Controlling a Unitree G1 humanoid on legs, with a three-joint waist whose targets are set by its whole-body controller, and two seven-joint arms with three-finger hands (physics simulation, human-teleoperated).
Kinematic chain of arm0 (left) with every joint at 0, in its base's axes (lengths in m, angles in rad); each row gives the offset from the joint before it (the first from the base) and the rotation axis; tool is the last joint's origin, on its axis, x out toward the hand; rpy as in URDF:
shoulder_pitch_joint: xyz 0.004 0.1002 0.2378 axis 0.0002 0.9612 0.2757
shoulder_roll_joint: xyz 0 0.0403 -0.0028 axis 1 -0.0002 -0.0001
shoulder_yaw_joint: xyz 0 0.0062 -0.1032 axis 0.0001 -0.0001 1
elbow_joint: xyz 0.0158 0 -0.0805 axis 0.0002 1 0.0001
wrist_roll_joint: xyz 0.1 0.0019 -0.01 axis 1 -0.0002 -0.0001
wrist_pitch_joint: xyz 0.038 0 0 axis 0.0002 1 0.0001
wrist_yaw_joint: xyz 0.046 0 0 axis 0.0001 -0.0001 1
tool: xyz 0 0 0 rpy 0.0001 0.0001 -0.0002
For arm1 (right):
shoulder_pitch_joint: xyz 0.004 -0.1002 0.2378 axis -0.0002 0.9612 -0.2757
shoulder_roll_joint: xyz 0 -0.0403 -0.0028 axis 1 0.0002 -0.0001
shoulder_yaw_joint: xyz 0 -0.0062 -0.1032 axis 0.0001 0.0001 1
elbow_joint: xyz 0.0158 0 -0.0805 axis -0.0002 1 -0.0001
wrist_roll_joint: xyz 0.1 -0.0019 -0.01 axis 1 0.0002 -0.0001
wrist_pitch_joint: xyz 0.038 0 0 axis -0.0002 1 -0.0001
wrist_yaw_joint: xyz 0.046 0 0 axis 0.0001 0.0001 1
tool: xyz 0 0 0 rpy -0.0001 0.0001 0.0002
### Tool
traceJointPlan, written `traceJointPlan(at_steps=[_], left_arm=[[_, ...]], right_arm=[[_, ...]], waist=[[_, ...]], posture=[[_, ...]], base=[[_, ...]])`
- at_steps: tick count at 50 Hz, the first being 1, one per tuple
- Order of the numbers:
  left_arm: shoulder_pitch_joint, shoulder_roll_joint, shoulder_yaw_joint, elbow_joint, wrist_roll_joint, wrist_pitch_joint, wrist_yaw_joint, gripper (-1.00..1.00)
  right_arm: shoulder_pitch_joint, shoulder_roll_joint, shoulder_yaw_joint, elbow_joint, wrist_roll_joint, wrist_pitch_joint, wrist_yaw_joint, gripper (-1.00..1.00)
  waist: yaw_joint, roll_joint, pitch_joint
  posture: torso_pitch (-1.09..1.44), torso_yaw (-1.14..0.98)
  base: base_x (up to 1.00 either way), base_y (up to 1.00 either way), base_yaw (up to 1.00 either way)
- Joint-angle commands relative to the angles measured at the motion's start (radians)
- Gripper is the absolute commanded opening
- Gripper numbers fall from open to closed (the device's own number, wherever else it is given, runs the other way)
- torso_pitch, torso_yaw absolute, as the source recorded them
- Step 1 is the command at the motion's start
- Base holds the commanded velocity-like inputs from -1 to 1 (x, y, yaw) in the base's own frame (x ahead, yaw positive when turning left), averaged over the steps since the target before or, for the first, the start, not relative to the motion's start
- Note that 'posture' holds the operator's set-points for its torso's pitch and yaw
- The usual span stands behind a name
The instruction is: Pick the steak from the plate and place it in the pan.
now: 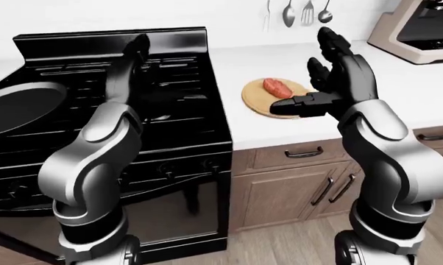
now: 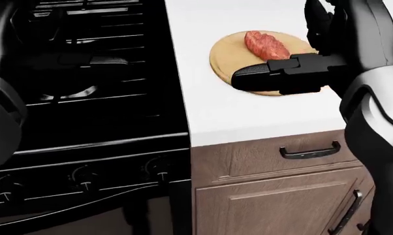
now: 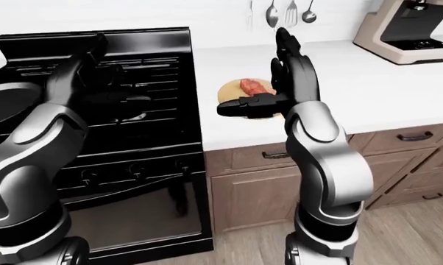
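Steak: one red cut, lying on the plate toward its upper-left part in the left-eye view. Not gripped; nothing touches it as far as the views show.

Plate: round, wood-coloured, flat on the white tabletop just right of the stove. It sits near the tabletop's edge, apparently within easy reach of the arm on that side.

Right hand: raised over the plate's right side, fingers spread and released, holding nothing. Two fingers point upward; the thumb lies level across the plate's lower part, just below the steak in the head view. Judged to be a pre-grasp posture, open so the steak can pass between thumb and fingers. Whether the thumb touches the plate cannot be told.

Pan: dark, round, on the stove's left burners, cut off by the left edge of the left-eye view. Well apart from the plate, so the steak must be carried across the stove.

Stove: black range with grates and knobs.

Left hand: held up over the stove, dark against dark; whether its fingers are spread or clenched cannot be told. Seemingly parked clear of the route.

Utensils: hanging on the wall above the tabletop.

Coffee machine: upper right of the tabletop.
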Motion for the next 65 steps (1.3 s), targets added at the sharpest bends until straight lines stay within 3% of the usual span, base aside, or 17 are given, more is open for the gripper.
traceJointPlan(at_steps=[1, 5, 8, 17, 21, 22, 24, 32, 35, 43, 47, 50, 57, 60, 61, 62, 65], left_arm=[[-0.033, 0.015, 0.025, -0.032, 0.010, -0.040, 0.008, 1.00], [-0.032, 0.014, 0.024, -0.027, 0.013, -0.046, 0.005, 1.00], [-0.032, 0.015, 0.024, -0.026, 0.013, -0.047, 0.004, 1.00], [-0.037, 0.019, 0.028, -0.025, 0.004, -0.043, 0.011, 1.00], [-0.041, 0.019, 0.030, -0.030, -0.003, -0.035, 0.016, 1.00], [-0.042, 0.018, 0.030, -0.031, -0.005, -0.033, 0.017, 1.00], [-0.041, 0.019, 0.030, -0.031, -0.007, -0.034, 0.018, 1.00], [-0.042, 0.019, 0.030, -0.034, -0.013, -0.030, 0.023, 1.00], [-0.038, 0.021, 0.029, -0.036, -0.014, -0.033, 0.023, 1.00], [-0.032, 0.017, 0.024, -0.031, -0.009, -0.043, 0.021, 1.00], [-0.031, 0.018, 0.026, -0.033, -0.010, -0.043, 0.023, 1.00], [-0.033, 0.017, 0.025, -0.034, -0.012, -0.039, 0.024, 1.00], [-0.034, 0.019, 0.026, -0.029, -0.012, -0.042, 0.021, 1.00], [-0.038, 0.020, 0.027, -0.028, -0.014, -0.040, 0.022, 1.00], [-0.035, 0.020, 0.025, -0.027, -0.012, -0.045, 0.021, 1.00], [-0.034, 0.019, 0.024, -0.025, -0.011, -0.047, 0.020, 1.00], [-0.036, 0.019, 0.026, -0.026, -0.013, -0.043, 0.022, 1.00]], right_arm=[[-0.046, 0.006, 0.002, -0.039, 0.014, -0.031, 0.004, 1.00], [-0.042, 0.001, 0.004, -0.033, 0.014, -0.040, 0.006, 1.00], [-0.043, 0.000, 0.004, -0.036, 0.015, -0.037, 0.006, 1.00], [-0.044, 0.000, 0.006, -0.038, 0.017, -0.034, 0.002, 1.00], [-0.049, 0.002, 0.007, -0.037, 0.017, -0.030, 0.001, 1.00], [-0.046, 0.002, 0.007, -0.037, 0.017, -0.033, 0.002, 1.00], [-0.045, 0.002, 0.007, -0.037, 0.017, -0.034, 0.002, 1.00], [-0.044, 0.005, 0.010, -0.040, 0.016, -0.032, 0.003, 1.00], [-0.042, 0.004, 0.010, -0.042, 0.014, -0.032, 0.004, 1.00], [-0.039, 0.003, 0.009, -0.042, 0.014, -0.040, 0.007, 1.00], [-0.034, 0.004, 0.010, -0.043, 0.012, -0.044, 0.010, 1.00], [-0.033, 0.004, 0.011, -0.041, 0.010, -0.048, 0.010, 1.00], [-0.023, 0.008, 0.017, -0.026, 0.001, -0.070, 0.017, 1.00], [-0.026, 0.008, 0.016, -0.025, -0.002, -0.068, 0.019, 1.00], [-0.024, 0.006, 0.017, -0.023, -0.006, -0.070, 0.020, 1.00], [-0.024, 0.004, 0.019, -0.020, -0.012, -0.071, 0.020, 1.00], [-0.030, 0.004, 0.028, -0.015, -0.030, -0.060, 0.019, 1.00]], waist=[[0.009, 0.001, -0.026], [0.008, 0.039, -0.014], [0.000, 0.106, -0.025], [0.008, 0.052, -0.025], [0.015, -0.037, -0.036], [0.022, -0.042, -0.044], [0.016, -0.031, -0.020], [0.008, 0.047, -0.005], [-0.001, 0.109, -0.015], [0.010, 0.055, -0.010], [0.022, -0.025, -0.019], [0.018, -0.036, -0.007], [-0.004, 0.026, 0.001], [-0.015, 0.085, -0.006], [-0.017, 0.110, -0.030], [-0.020, 0.072, -0.019], [-0.017, 0.093, -0.009]], posture=[[0.00, 0.00], [0.00, 0.00], [0.00, 0.00], [0.00, 0.00], [0.00, 0.00], [0.00, 0.00], [0.00, 0.00], [0.00, 0.00], [0.00, 0.00], [0.00, 0.00], [0.00, 0.00], [0.00, 0.00], [0.00, 0.00], [0.00, 0.00], [0.00, 0.00], [0.00, 0.00], [0.00, 0.00]], base=[[0.06, -0.14, 0.00], [0.07, -0.14, 0.00], [0.07, -0.14, 0.00], [0.07, -0.14, 0.00], [0.07, -0.15, 0.00], [0.10, -0.16, 0.00], [0.10, -0.15, 0.00], [0.14, -0.14, 0.00], [0.27, -0.08, 0.00], [0.31, -0.03, 0.00], [0.31, 0.00, 0.00], [0.31, 0.00, 0.00], [0.33, 0.00, 0.00], [0.28, 0.00, 0.00], [0.04, 0.00, 0.00], [0.00, 0.00, 0.00], [0.00, 0.00, 0.00]])
